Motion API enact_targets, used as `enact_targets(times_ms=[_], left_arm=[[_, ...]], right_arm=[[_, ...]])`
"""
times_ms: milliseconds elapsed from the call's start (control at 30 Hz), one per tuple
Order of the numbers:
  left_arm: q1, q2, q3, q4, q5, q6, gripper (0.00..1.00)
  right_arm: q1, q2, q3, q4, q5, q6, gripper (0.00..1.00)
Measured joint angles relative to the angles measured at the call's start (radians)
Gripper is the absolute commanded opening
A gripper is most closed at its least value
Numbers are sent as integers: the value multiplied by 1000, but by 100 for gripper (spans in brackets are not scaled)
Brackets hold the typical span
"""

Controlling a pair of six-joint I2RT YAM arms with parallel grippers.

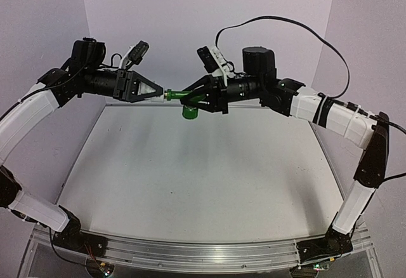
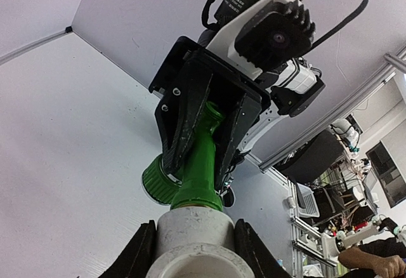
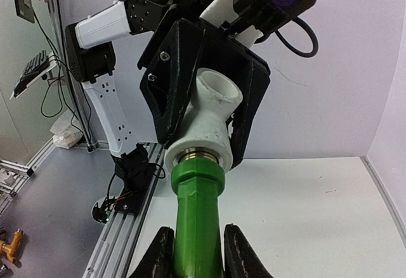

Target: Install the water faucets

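Note:
The green water faucet [image 1: 176, 94] hangs above the back of the table between both arms, its ribbed round knob [image 1: 189, 112] pointing down. My right gripper [image 3: 198, 230] is shut on the green stem [image 3: 196, 208]. My left gripper [image 2: 195, 227] is shut on the white plastic fitting [image 2: 193, 237]. The faucet's collar [image 2: 198, 195] meets the fitting's mouth end to end. A silvery threaded ring [image 3: 198, 153] shows at the joint with the white fitting [image 3: 206, 122]. In the top view the left gripper [image 1: 162, 92] and right gripper [image 1: 187, 97] face each other tip to tip.
The white table top [image 1: 190, 183] lies below the held parts. Lilac walls [image 1: 190, 11] close the back and sides. An aluminium rail [image 1: 190, 252] with both arm bases runs along the near edge. A black cable [image 1: 285, 24] loops above the right arm.

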Motion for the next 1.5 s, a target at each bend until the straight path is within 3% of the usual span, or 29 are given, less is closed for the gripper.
enact_targets(times_ms=[667, 1500], left_arm=[[2, 16, 47, -89, -97, 319, 0], [-88, -85, -35, -73, -322, 900, 0]], right_arm=[[-44, 136, 94, 88, -187, 341, 0], [-52, 236, 169, 201, -364, 607, 0]])
